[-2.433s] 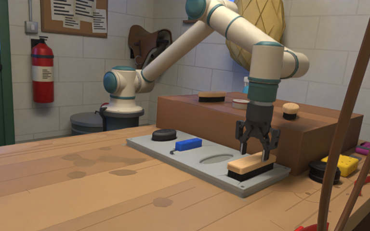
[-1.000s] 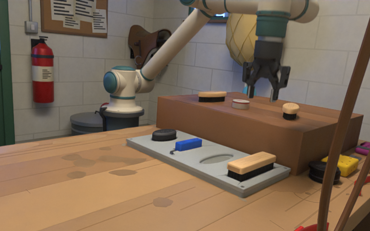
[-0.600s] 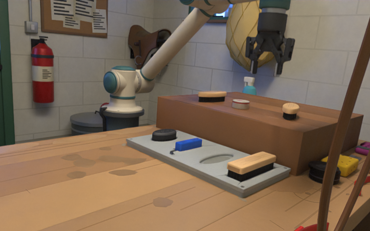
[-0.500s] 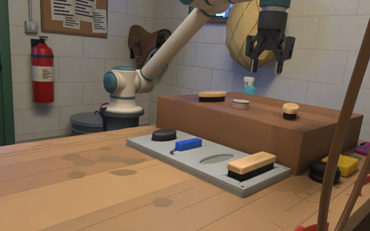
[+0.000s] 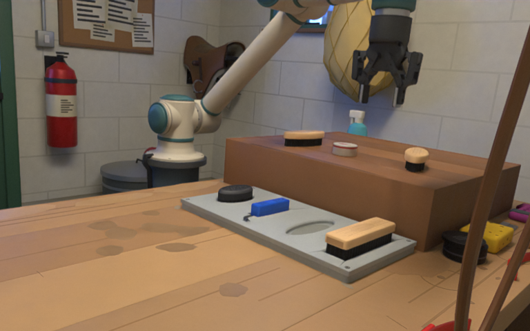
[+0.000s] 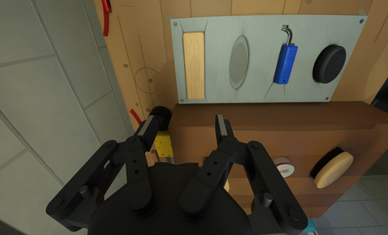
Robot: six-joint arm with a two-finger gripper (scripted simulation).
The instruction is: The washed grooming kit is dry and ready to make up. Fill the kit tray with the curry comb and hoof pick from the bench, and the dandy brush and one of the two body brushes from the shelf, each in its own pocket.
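The grey kit tray (image 5: pixel 301 229) (image 6: pixel 263 58) lies on the bench in front of the brown shelf. Its pockets hold the black curry comb (image 5: pixel 235 192) (image 6: pixel 329 64), the blue hoof pick (image 5: pixel 269 206) (image 6: pixel 285 62) and the long wooden dandy brush (image 5: pixel 360 238) (image 6: pixel 194 65). The oval pocket (image 5: pixel 310 228) (image 6: pixel 238 65) holds nothing. On the shelf top stand an oval body brush (image 5: pixel 303 138) (image 6: pixel 332 169) and a smaller round body brush (image 5: pixel 416 158), above which my gripper (image 5: pixel 380 98) (image 6: pixel 184 125) hangs open and carrying nothing, high over the shelf's right part.
Behind the shelf a spray bottle (image 5: pixel 356 123) stands at the tiled wall and a yellow net hangs there. A small white tin (image 5: pixel 345 149) (image 6: pixel 284 167) sits between the shelf brushes. Right of the shelf lie a black puck (image 5: pixel 463 246), a yellow sponge (image 5: pixel 493 236) and leaning wooden poles.
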